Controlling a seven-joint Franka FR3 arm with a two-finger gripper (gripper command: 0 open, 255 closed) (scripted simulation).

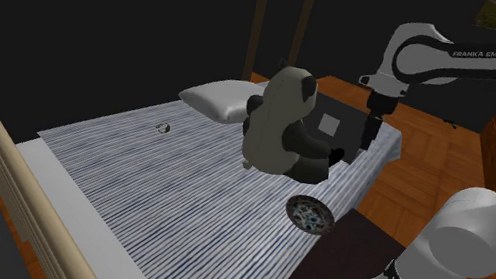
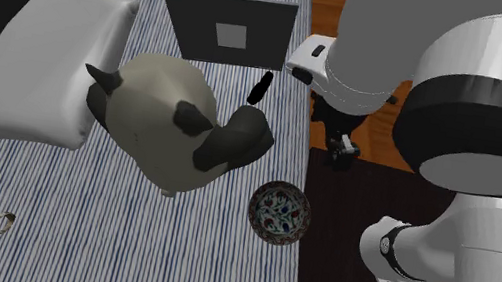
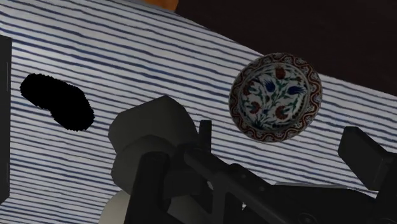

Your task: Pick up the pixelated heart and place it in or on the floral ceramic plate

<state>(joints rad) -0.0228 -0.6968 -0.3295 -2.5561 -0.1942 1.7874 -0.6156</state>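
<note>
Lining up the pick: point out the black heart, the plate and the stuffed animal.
black heart [image 3: 57, 108], wrist view, its middle.
plate [image 3: 275, 95], wrist view, painted centre.
stuffed animal [image 2: 157, 132], second exterior view, its back.

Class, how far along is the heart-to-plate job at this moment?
Done: nothing yet. The black pixelated heart lies on the striped bedspread, apart from the floral plate. In hand: the gripper hangs above the bedspread, jaws open and empty. Left: descend, grasp the heart, carry it to the plate.
</note>
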